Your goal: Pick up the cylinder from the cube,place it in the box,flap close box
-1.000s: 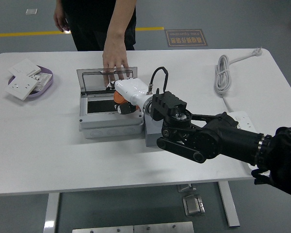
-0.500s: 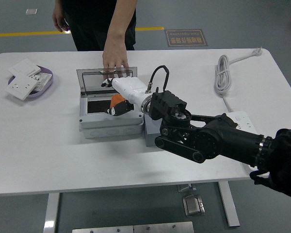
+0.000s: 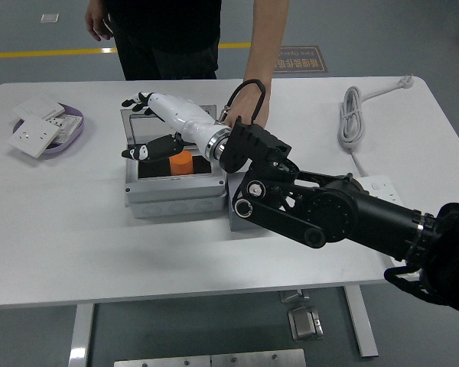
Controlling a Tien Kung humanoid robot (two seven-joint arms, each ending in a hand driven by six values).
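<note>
One hand [image 3: 149,122] of the robot is at work, the right one, reaching in from the lower right on a long black arm with a white forearm shell. It hovers over the grey box [image 3: 172,180], above its far left part, with the fingers spread and nothing between them; the dark fingertips [image 3: 130,102] point left, and the thumb hangs lower, just over the box's opening. The orange cylinder [image 3: 183,163] stands upright inside the box, in the dark recess, near the middle and just right of the thumb. The box's clear flap [image 3: 131,116] stands open along the far edge, mostly hidden behind the hand. The grey cube [image 3: 235,218] sits touching the box's right side, largely covered by the arm, so I can't be sure its top is bare. A person stands beyond the box at the table's far edge, one hand [image 3: 255,115] resting on the white table [image 3: 99,245] just right of the flap. Well left of the box, a purple tray [image 3: 71,130] holds white socket plates [image 3: 34,134]. Well right of the box lies a coiled white cable [image 3: 353,115].
</note>
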